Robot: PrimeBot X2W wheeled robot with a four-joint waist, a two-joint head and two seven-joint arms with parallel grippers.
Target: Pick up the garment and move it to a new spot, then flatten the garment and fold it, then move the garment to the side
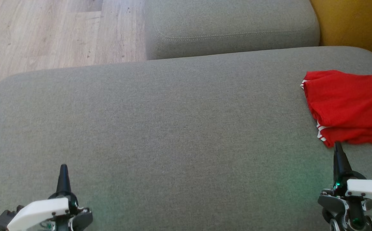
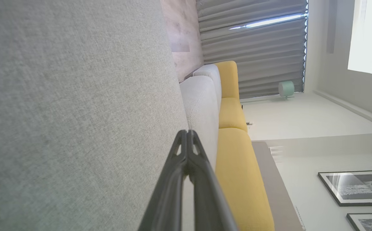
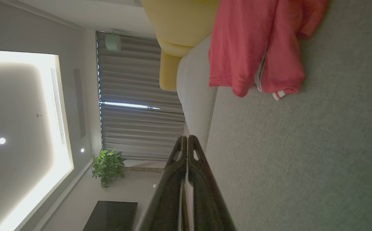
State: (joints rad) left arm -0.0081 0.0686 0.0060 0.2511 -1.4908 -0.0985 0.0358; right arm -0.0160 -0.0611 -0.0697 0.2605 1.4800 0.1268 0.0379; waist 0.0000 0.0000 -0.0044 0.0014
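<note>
we see the folded red garment on the grey cushion, just ahead of the right gripper tips w/ a gap in the wrist view; its right edge is cut off by the frame. right jaws are pressed together, empty. left gripper jaws are also together on nothing, well apart from the cloth, base cut off.

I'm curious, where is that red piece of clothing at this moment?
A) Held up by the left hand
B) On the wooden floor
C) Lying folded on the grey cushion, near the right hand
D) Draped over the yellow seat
C: the red garment lies folded on the grey cushion, just ahead of the right hand, whose fingers are closed on nothing.
</note>
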